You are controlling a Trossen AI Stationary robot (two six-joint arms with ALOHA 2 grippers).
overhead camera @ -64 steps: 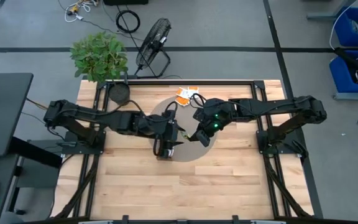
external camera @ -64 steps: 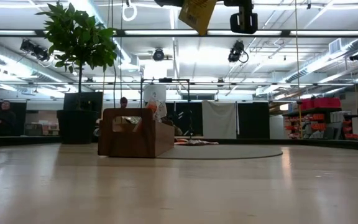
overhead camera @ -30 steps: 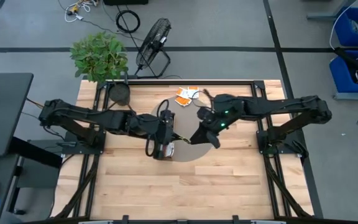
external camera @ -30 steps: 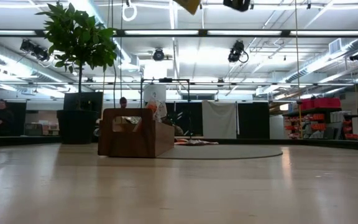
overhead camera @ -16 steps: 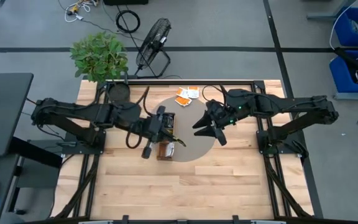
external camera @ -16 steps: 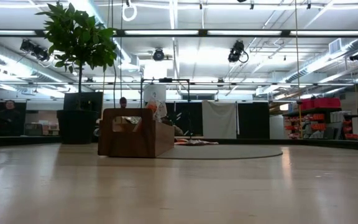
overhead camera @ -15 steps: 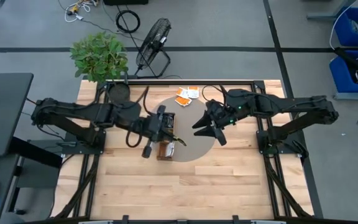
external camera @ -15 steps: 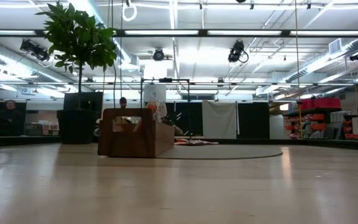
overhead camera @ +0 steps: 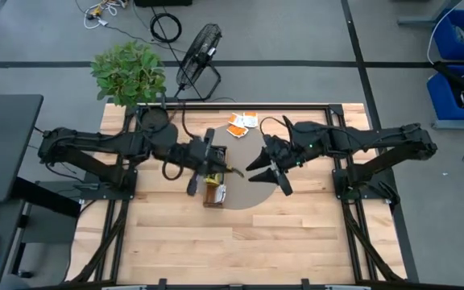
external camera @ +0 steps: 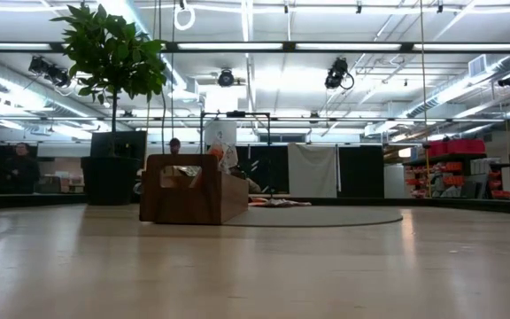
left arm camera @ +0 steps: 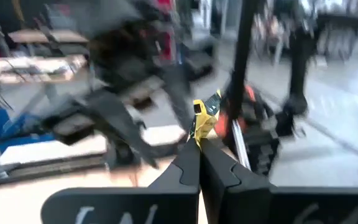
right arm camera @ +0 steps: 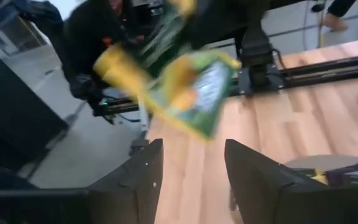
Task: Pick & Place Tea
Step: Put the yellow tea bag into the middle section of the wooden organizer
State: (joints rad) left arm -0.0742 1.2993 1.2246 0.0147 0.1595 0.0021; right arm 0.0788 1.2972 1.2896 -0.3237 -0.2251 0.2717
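Partly done: left end effector (left arm camera: 199,146) clamped on yellow sachet (left arm camera: 204,116) above tray (overhead camera: 213,193); right end effector (right arm camera: 188,171) apart, empty; orange sachets (overhead camera: 241,122) beyond it unplaced.

The wooden tray (overhead camera: 214,193) sits near the middle of the table (overhead camera: 296,234) on a round mat (overhead camera: 252,193), beneath the left gripper (overhead camera: 230,171), with the right gripper (overhead camera: 266,171) off to its right. A few tea sachets (overhead camera: 241,122) lie at the far edge, and the potted plant (overhead camera: 129,72) stands at the far left corner (a floor fan (overhead camera: 198,56) just beside it, off the table).
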